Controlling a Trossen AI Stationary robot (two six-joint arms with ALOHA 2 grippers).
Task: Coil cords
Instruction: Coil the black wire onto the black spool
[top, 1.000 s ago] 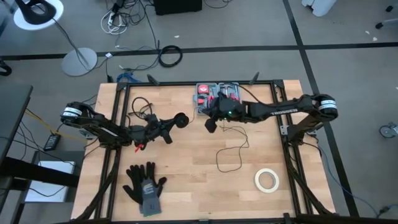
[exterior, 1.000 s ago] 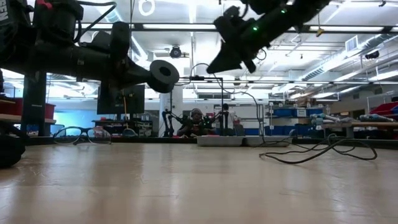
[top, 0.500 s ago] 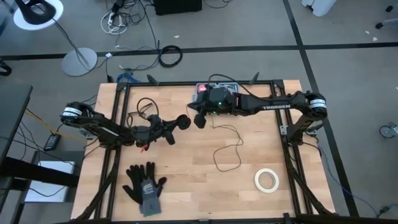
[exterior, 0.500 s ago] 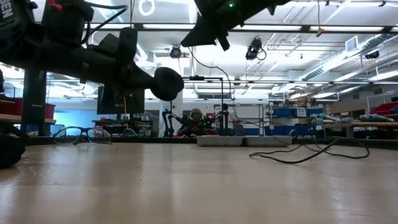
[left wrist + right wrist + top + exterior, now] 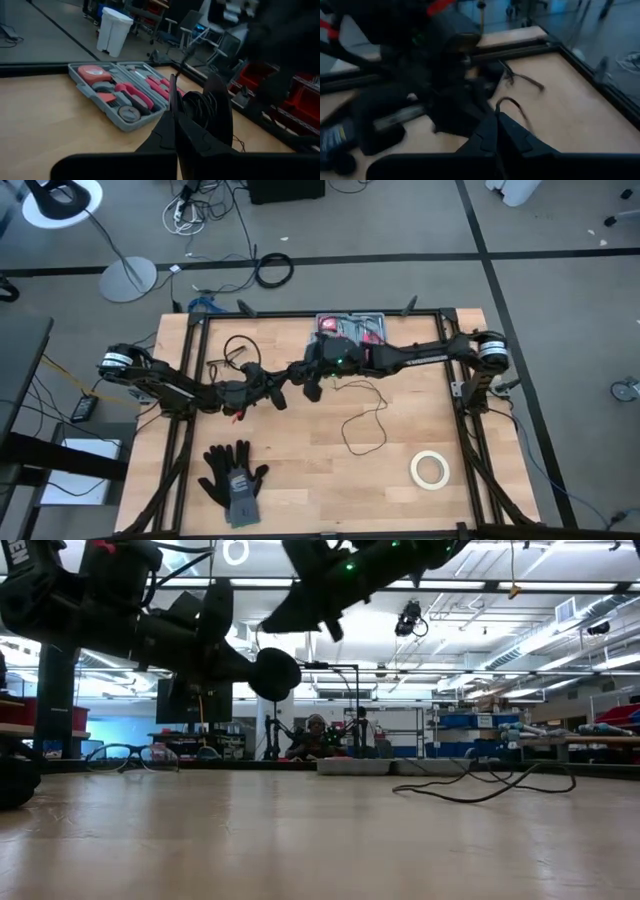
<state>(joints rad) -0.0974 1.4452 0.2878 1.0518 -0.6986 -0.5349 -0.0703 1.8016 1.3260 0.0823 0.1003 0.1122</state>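
Note:
The cord is a very thin black wire. Its loose loops (image 5: 366, 423) lie on the wooden table, and its other end is a round black disc (image 5: 275, 673) with wire wound beside it (image 5: 197, 107). My left gripper (image 5: 283, 390), pointing level over the table's middle left, is shut at that disc. My right gripper (image 5: 310, 388) reaches across from the right, right above the left one's tip, and hides the disc in the high view. It is shut on the wire. My left gripper carries the disc (image 5: 220, 112) at its fingertips (image 5: 173, 95), lifted clear of the table with its flat face upright. The fingers come level from the table's left. They hide the exact place of contact. My right gripper pinches the thin wire (image 5: 511, 102) between its fingertips (image 5: 496, 122), slanting down from the table's right. From there the wire runs slack back to the loops (image 5: 480, 787) on the table.
A grey tool case (image 5: 350, 330) with red tools stands at the far edge. A white tape roll (image 5: 428, 469) lies near right and black gloves (image 5: 233, 478) near left. Dark glasses (image 5: 130, 755) lie toward the far left.
My right gripper has gone toward the table's left, rising a little, until it stands over the left gripper's tip and the disc. The wire has followed it, and the loose loops on the table have slid leftward.

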